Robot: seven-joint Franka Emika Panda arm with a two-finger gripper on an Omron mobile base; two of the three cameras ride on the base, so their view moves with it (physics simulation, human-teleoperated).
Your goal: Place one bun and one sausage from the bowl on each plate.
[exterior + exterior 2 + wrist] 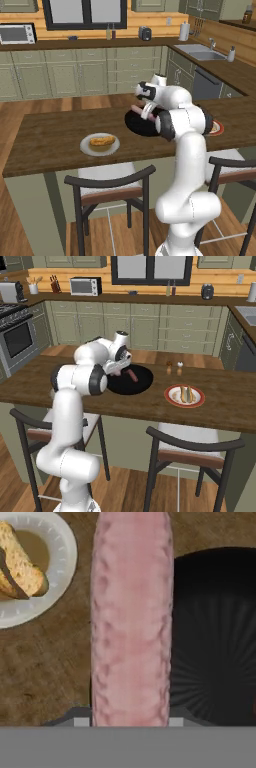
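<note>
end effector (pixel 131 722) clamped on a pinkish sausage (pixel 131 617), seen close in the hand view as a long mottled cylinder running up from between the finger tips. in the left base view, same sausage (pixel 141 113) held at the wrist above the near-left part of the black bowl (pixel 145 129); in the right base view, held sausage (pixel 116 371) half hidden by the arm, just over the bowl's left side (pixel 137 385). a second, darker sausage (pixel 132 376) lying inside the bowl, near its middle, apart from the held one.

grey-white plate (pixel 86 147) resting on the wooden counter (pixel 50 140), left of the bowl and clearly apart from it, carrying a golden bun (pixel 102 141) on its brownish centre. same plate (pixel 55 572) at the upper left of the hand view, with the bun (pixel 20 567) lying across it, beside the held sausage but below it on the counter (pixel 45 667).

red-rimmed plate (pixel 170 398) on the counter to the right of the bowl, not touching it, holding a bun (pixel 187 395) with something darker tucked against it; too small to tell exactly what. in the left base view only an edge of that plate (pixel 218 128) peeking out behind the arm.

two small shakers (pixel 174 368) standing on the counter behind the red-rimmed plate. two dark-framed chairs (pixel 111 190) pushed up to the near side of the counter.
</note>
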